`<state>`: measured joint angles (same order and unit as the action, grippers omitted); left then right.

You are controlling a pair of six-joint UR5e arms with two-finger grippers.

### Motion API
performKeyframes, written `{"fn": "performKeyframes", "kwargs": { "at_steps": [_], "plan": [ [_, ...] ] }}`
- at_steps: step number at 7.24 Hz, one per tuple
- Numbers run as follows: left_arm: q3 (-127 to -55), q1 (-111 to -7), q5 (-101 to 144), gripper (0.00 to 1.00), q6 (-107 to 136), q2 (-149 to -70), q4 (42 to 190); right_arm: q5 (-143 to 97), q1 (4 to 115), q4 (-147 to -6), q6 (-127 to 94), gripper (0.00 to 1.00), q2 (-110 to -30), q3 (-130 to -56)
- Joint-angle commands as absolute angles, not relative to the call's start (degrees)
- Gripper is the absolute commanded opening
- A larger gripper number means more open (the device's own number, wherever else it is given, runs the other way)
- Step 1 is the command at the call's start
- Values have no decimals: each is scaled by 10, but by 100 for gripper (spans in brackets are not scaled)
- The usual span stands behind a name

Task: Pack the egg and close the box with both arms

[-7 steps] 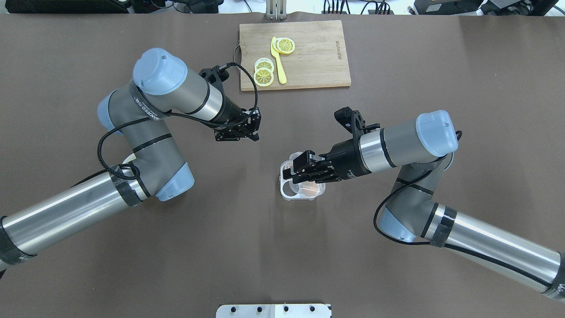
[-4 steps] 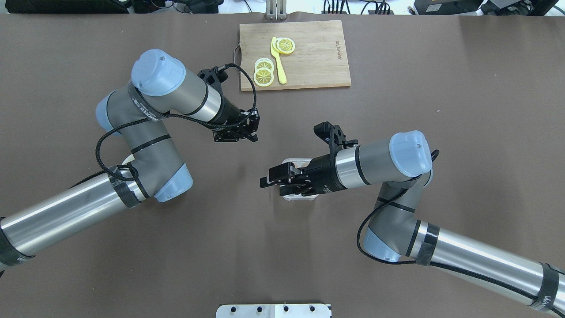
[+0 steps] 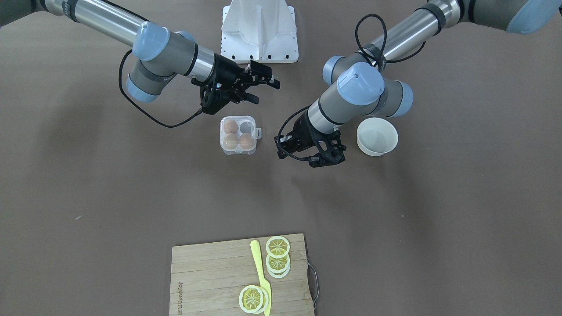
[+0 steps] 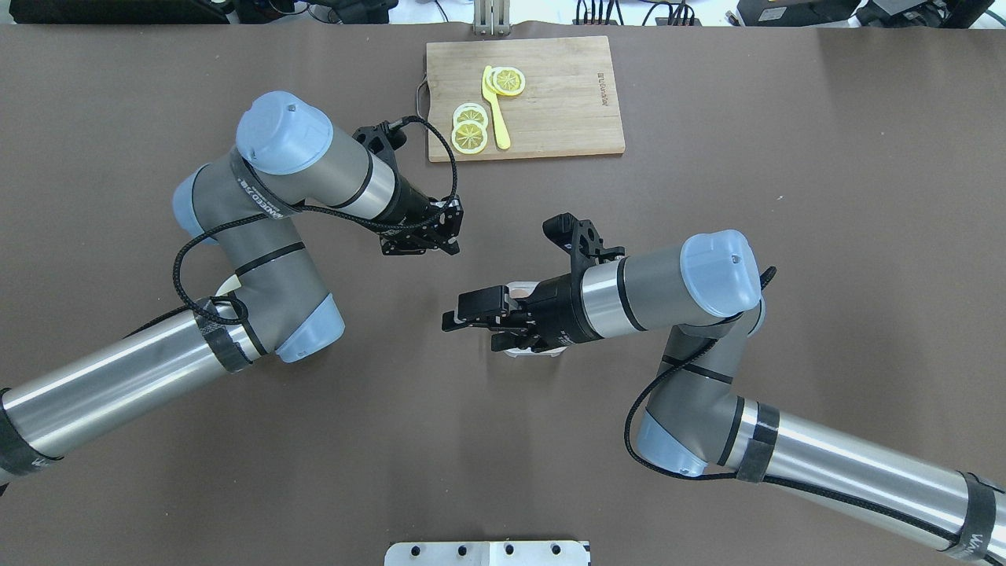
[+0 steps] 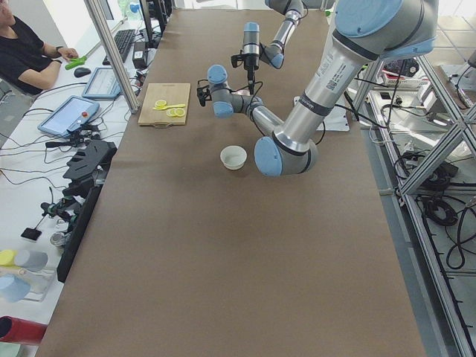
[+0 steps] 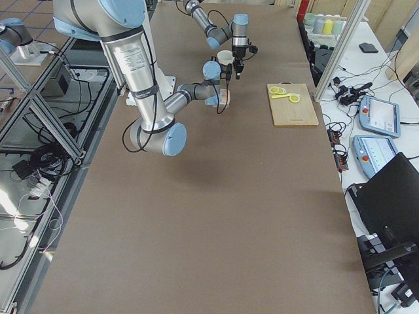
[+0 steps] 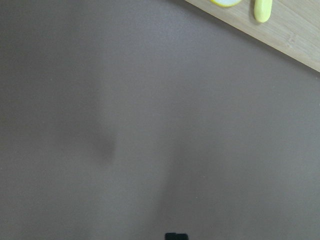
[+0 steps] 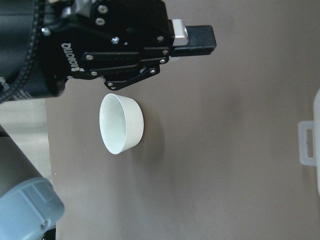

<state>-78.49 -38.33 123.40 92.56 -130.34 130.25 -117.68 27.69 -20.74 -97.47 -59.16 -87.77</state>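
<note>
The box [image 3: 238, 152] sits on the table [image 3: 109, 197] with three eggs [image 3: 231, 140] in its cups and one cup empty. The lid [image 3: 238, 133] looks down, but I can't tell if the latch tab [image 3: 259, 131] is actually snapped. The right gripper [image 3: 262, 90] hovers just beside it, spread wide, holding nothing. The left gripper [image 3: 327, 160] is off on the other side, pinched shut. My worry: nothing braces that light case, so an off-centre push on the lid probably skids or tips it and cracks an egg
</note>
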Motion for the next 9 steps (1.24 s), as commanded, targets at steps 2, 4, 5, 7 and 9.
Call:
{"fn": "performKeyframes", "kwargs": {
  "at_steps": [2, 4, 5, 7, 9],
  "plan": [
    [-786, -376, 1234, 0, 931, -1303, 1303, -1178, 278, -211, -976, 100, -594, -882],
    [-785, -344, 1232, 0, 941, -1303, 1300, -1187, 305, -211, -975, 100, -597, -882],
    [-782, -327, 1217, 0, 941, -1303, 1299, -1202, 318, -211, -975, 100, -598, -882],
    [-780, -311, 1197, 0, 941, -1303, 1297, -1207, 324, -212, -975, 100, -597, -882],
    [-814, -317, 1213, 0, 941, -1270, 1298, -1203, 323, -216, -976, 100, -592, -879]
  ]
}}
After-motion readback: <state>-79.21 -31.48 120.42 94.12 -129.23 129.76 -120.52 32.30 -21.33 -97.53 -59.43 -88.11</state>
